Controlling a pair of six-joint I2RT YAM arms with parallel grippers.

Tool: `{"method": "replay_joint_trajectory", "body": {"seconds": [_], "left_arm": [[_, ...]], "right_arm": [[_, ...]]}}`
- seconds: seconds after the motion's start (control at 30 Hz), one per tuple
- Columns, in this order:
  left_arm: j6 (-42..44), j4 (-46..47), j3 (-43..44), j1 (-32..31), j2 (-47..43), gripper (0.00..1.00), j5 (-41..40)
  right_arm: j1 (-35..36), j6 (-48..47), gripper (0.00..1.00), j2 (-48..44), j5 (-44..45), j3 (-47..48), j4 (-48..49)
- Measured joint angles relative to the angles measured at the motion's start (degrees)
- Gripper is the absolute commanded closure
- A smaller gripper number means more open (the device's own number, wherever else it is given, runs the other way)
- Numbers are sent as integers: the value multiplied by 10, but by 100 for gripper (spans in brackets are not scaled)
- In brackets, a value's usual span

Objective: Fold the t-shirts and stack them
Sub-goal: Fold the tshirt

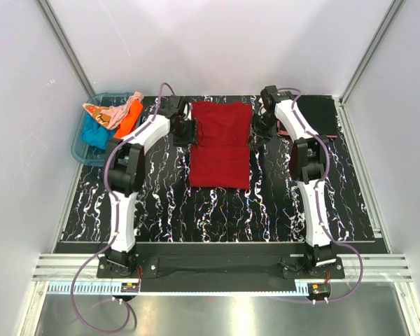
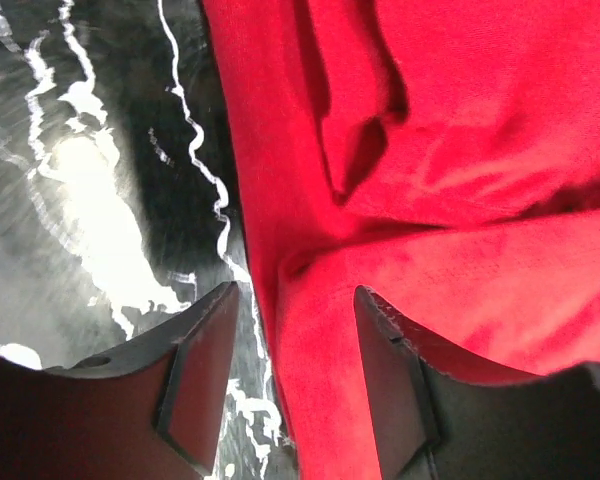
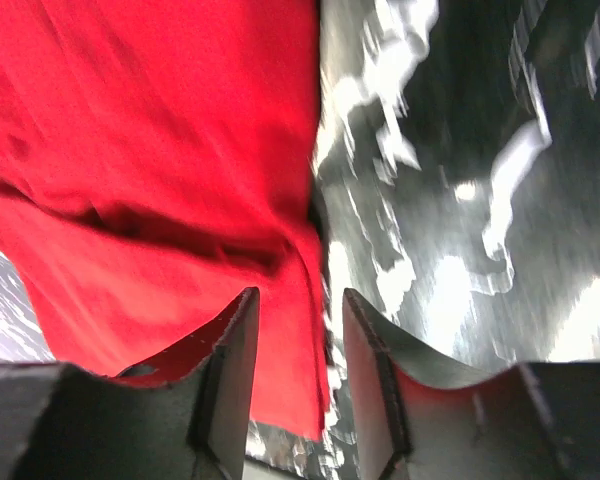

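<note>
Dark red cloth t-shirt (image 1: 220,143) on black marbled tabletop (image 1: 161,203), left pincer (image 2: 298,293) open at its edge, right pincer (image 3: 300,296) open opposite

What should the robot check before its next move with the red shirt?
1. Left claw open: ok.
2. Right claw open: ok.
3. Dark red t-shirt lying in the middle of the table: ok.
4. Its cloth smooth: not ok, creases beside the left claw.
5. Cloth free of both claws: cannot tell.
6. Folded black t-shirt lying at the far right corner: ok.
</note>
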Motion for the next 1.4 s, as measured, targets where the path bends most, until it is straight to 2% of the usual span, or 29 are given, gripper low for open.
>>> {"method": "replay_joint_trajectory", "body": {"seconds": [0.07, 0.17, 0.27, 0.3, 0.37, 0.47, 0.57, 0.7, 0.9, 1.27, 1.4], "left_arm": [[-1, 0, -25, 0, -39, 50, 7], [-20, 39, -82, 2, -113, 59, 69], [-68, 134, -161, 2, -174, 64, 158], [-86, 165, -183, 0, -181, 64, 184], [-118, 217, -213, -6, -172, 64, 223], [-144, 248, -223, -17, -123, 66, 254], [-150, 236, -211, -26, -70, 67, 254], [-156, 200, -174, -27, -14, 68, 254], [-150, 183, -157, -26, -11, 68, 235], [-129, 162, -149, -27, -11, 67, 229], [-122, 149, -143, -27, -11, 64, 224]], "right_arm": [[0, -4, 52, -31, 6, -45, 5], [0, 7, 53, -120, -15, -178, 30], [6, 40, 64, -208, -68, -301, 85], [12, 54, 72, -229, -89, -332, 109], [30, 80, 78, -249, -123, -367, 151], [75, 114, 86, -246, -165, -398, 219], [119, 138, 89, -230, -197, -415, 258], [143, 148, 92, -205, -224, -442, 299], [132, 137, 92, -202, -226, -527, 310], [129, 107, 93, -230, -224, -536, 306], [120, 113, 93, -262, -232, -603, 346]]}}
